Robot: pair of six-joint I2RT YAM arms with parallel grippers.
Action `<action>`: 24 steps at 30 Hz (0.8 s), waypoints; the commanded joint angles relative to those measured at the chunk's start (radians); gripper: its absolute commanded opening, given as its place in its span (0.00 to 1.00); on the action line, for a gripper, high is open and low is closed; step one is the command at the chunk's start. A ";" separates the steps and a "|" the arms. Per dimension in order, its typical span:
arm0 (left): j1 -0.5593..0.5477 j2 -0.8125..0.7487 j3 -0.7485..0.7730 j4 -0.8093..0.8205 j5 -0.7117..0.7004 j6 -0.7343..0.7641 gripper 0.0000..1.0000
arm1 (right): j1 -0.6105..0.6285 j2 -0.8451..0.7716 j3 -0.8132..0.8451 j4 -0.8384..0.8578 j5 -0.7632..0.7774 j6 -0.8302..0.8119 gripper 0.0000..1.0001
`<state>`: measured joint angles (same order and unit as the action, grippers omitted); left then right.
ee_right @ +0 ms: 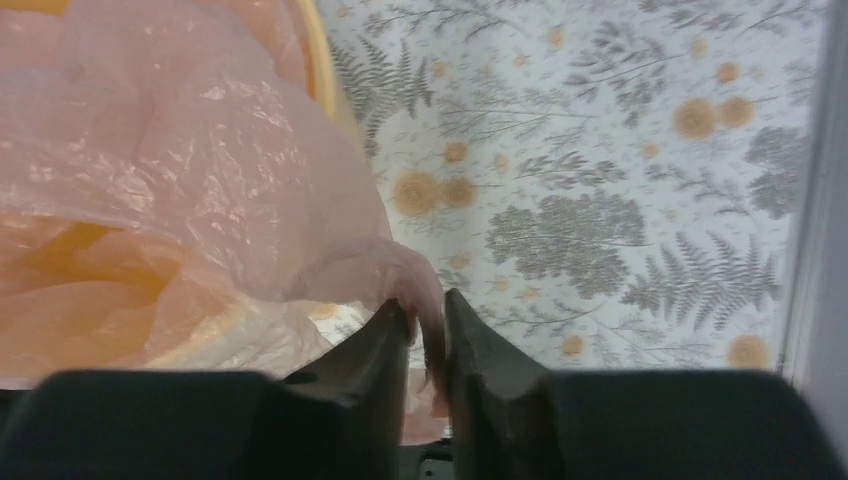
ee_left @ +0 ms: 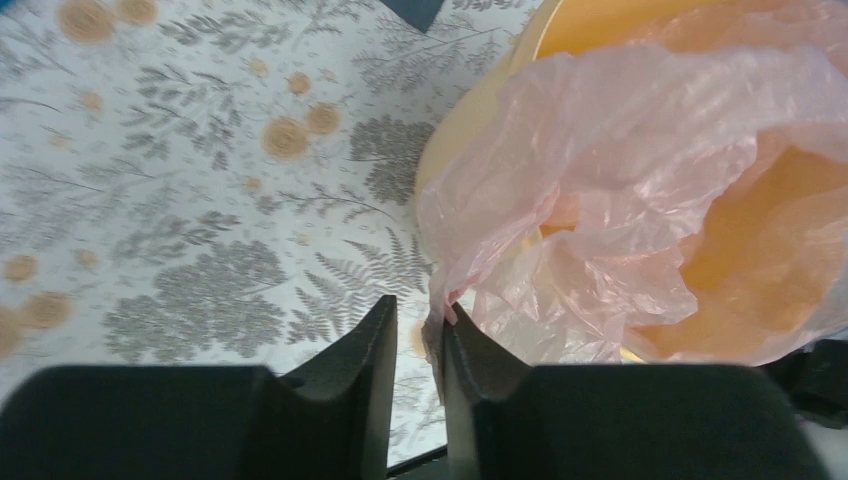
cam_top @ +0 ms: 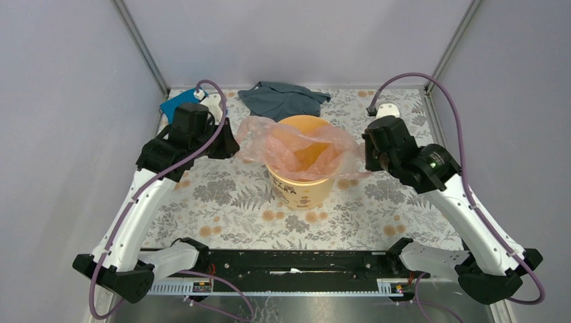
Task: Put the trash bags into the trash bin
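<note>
The yellow-orange trash bin (cam_top: 303, 192) stands mid-table on the flowered cloth. The pale pink trash bag (cam_top: 296, 145) is spread over its mouth, sagging inside, with its edges hanging out on both sides. My left gripper (cam_top: 229, 145) is at the bag's left edge. In the left wrist view its jaws (ee_left: 415, 315) stand apart with table showing between them, and the bag (ee_left: 620, 150) clings to the right finger beside the bin (ee_left: 470, 130). My right gripper (cam_top: 369, 151) is at the bag's right edge, jaws (ee_right: 425, 305) slightly apart, a strand of bag (ee_right: 200, 170) hanging loosely between them.
A grey cloth (cam_top: 283, 99) lies crumpled behind the bin. A teal cloth (cam_top: 176, 104) sits at the back left, behind the left arm. Grey walls close in the table on three sides.
</note>
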<state>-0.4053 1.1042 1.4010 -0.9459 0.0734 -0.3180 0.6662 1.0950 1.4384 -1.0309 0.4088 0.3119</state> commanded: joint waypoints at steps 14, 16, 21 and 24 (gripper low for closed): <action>0.007 -0.149 -0.170 0.228 0.090 -0.179 0.43 | 0.000 -0.263 -0.241 0.235 -0.159 0.407 1.00; 0.006 -0.152 -0.169 0.229 0.091 -0.181 0.41 | -0.002 -0.282 -0.294 0.311 -0.182 0.470 1.00; 0.006 -0.156 -0.168 0.228 0.094 -0.188 0.40 | 0.000 -0.280 -0.384 0.519 -0.279 0.575 1.00; 0.006 -0.173 -0.174 0.228 0.106 -0.202 0.44 | 0.000 -0.250 -0.403 0.547 -0.265 0.603 0.90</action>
<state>-0.4042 0.9665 1.2339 -0.7670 0.1642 -0.4957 0.6662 0.8165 1.0542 -0.6437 0.1715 0.8169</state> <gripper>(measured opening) 0.404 0.985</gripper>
